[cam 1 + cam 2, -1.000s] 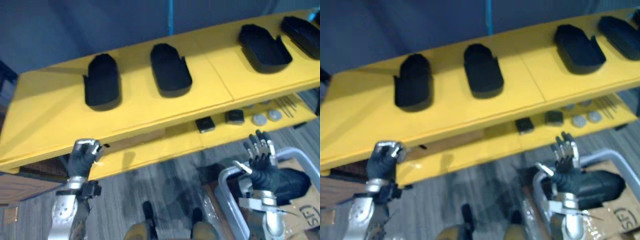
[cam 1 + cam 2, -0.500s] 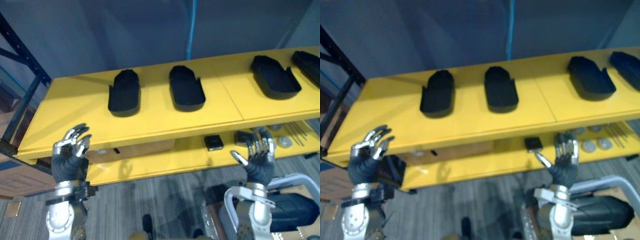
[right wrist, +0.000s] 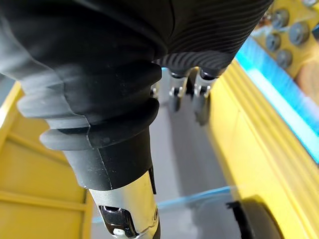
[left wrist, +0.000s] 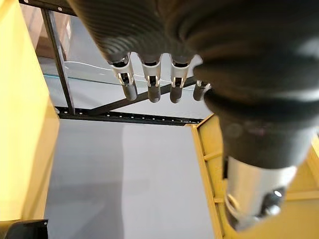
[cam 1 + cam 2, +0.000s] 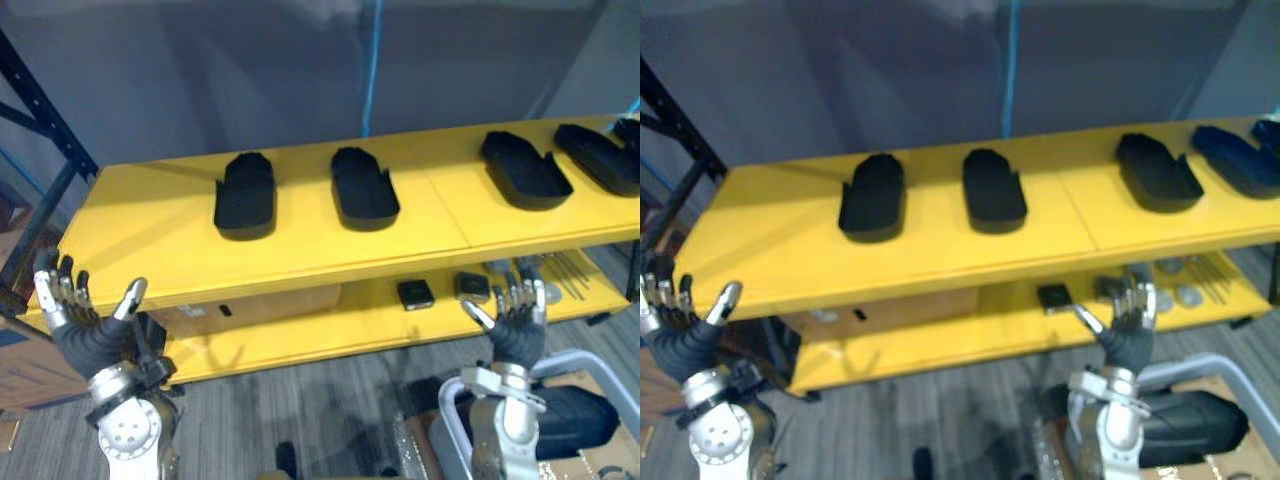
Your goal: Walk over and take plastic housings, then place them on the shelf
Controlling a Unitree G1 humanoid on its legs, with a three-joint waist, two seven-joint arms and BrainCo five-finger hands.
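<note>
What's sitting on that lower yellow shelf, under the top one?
On the lower shelf, near its front: two small dark blocks, round grey discs, thin rods, a brown box. The top shelf hides everything further back.

Eye views share the yellow shelf (image 5: 150, 225) from above; wrist views sit close.

A workshop or factory storeroom is suggested. A long yellow shelf (image 5: 300, 250) is set against a plain grey wall (image 5: 200, 70), and black plastic housings (image 5: 246, 193) are laid out on it in a row. Small black boxes (image 5: 415, 293) and round metal discs (image 5: 1189, 295) are kept on the lower shelf (image 5: 300, 335). A dark steel rack post (image 5: 60, 122) is fixed at one end, and a cardboard box (image 5: 265, 303) is stored underneath
</note>
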